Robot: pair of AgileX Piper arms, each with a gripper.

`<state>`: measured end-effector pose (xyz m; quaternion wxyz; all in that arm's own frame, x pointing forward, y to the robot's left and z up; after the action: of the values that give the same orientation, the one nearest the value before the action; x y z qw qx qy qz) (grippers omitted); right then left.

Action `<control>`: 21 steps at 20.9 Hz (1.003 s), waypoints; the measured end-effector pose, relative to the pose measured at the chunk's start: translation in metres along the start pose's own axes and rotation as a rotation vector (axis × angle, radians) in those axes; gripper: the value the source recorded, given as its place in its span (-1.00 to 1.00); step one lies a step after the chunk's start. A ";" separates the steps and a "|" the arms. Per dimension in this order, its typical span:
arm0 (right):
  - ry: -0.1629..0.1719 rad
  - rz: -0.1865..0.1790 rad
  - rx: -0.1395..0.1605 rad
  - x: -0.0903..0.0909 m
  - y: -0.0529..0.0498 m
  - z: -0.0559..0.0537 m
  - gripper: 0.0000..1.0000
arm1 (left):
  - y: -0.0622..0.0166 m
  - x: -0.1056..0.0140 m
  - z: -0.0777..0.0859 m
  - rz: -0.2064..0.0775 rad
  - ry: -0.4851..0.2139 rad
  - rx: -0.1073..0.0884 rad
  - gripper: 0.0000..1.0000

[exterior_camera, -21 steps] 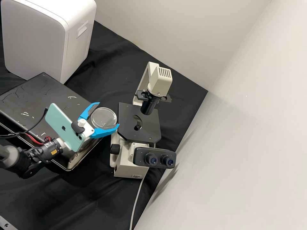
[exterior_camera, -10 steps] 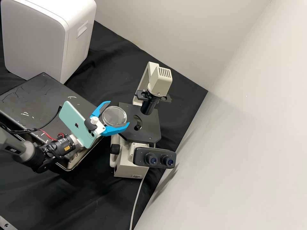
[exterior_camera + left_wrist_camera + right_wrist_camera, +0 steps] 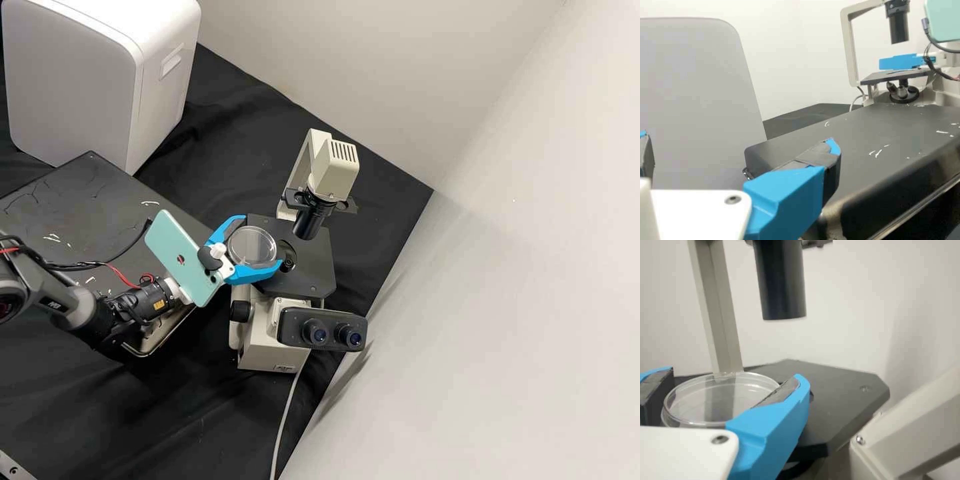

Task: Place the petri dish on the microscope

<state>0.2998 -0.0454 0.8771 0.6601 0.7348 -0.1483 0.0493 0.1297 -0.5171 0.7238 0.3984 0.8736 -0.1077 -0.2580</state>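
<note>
Dish (image 3: 252,244) is hanging level between the right jaws, which are pinching its rim from both sides. It is sitting over the left margin of the stage (image 3: 310,270) of the microscope (image 3: 267,333), which is standing by the counter's right edge. From the right wrist the dish (image 3: 715,397) is filling the gap between the two blue fingers. The black stage (image 3: 840,390) is stretching out beyond it and the lens tube (image 3: 779,280) is hanging above.

The relation that is mattering is this: the stage's opening (image 3: 287,253), under the lens tube (image 3: 308,223), is lying just past the dish's far rim, straight ahead along the way the jaws are pointing. So the next move is probably calling for a short push forward and then a lowering. The dish is round, so no axis is needing lining up. Whether its base is touching the stage I cannot tell; it is looking just clear.

The left jaws are sitting spread with nothing between them, well apart from the microscope, beside the dark slab (image 3: 880,135) and white box (image 3: 690,100) toward the counter's left edge, so the right arm is the nearer one
</note>
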 end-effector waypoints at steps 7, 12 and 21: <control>-0.012 0.010 -0.029 0.019 -0.006 0.006 -1.00 | -0.0016 0.001 0.000 -0.009 0.000 0.003 1.00; -0.010 0.013 -0.048 0.030 -0.005 0.006 -1.00 | -0.0016 0.000 0.000 -0.009 -0.001 0.003 1.00; -0.028 0.018 -0.060 0.049 -0.008 0.012 -1.00 | -0.0019 0.001 0.000 -0.011 -0.001 0.004 1.00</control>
<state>0.3473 -0.0637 0.8813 0.6790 0.7140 -0.1656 0.0407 0.1300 -0.5163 0.7219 0.3951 0.8748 -0.1038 -0.2603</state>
